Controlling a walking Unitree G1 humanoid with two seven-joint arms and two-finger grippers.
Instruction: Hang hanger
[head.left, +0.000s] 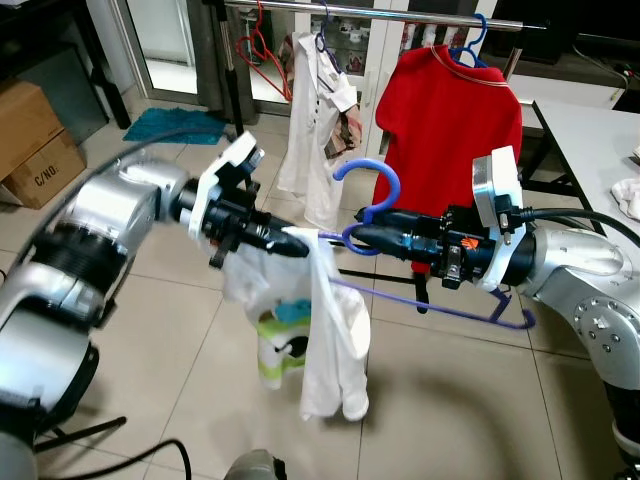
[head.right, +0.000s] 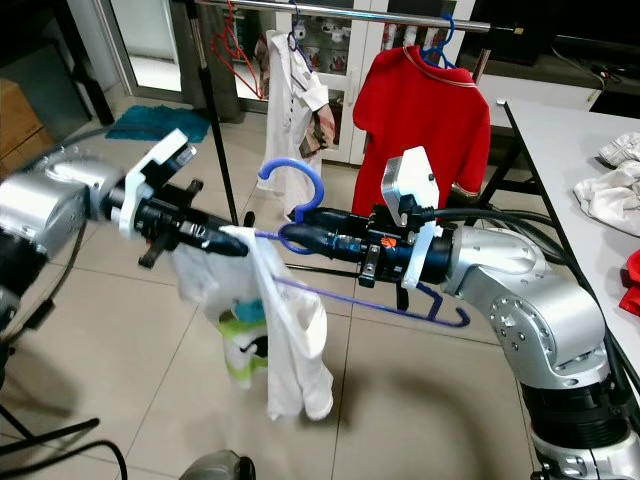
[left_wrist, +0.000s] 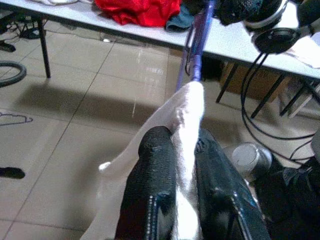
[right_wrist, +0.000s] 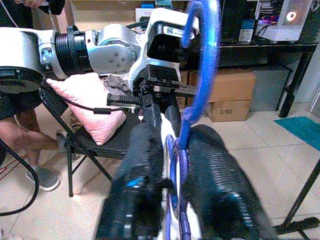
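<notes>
A blue plastic hanger (head.left: 368, 195) is held level at mid-height, its hook curling upward. My right gripper (head.left: 362, 237) is shut on the hanger's neck, and the right wrist view has the blue hook (right_wrist: 200, 65) rising between its fingers. A white garment (head.left: 330, 330) droops from the hanger's left end. My left gripper (head.left: 290, 245) is shut on the cloth at that end, and the white fabric (left_wrist: 187, 125) is pinched between its fingers (left_wrist: 152, 180). Behind stands a clothes rail (head.left: 400, 12) with a red shirt (head.left: 445, 125) and a white shirt (head.left: 315, 120) hanging from it.
A red empty hanger (head.left: 262, 55) hangs at the rail's left. A white table (head.left: 600, 130) with cloth stands at the right. Cardboard boxes (head.left: 35, 140) sit at the far left, a teal mat (head.left: 185, 125) lies behind. A person's legs (right_wrist: 30, 145) show beside a chair with a pink pillow.
</notes>
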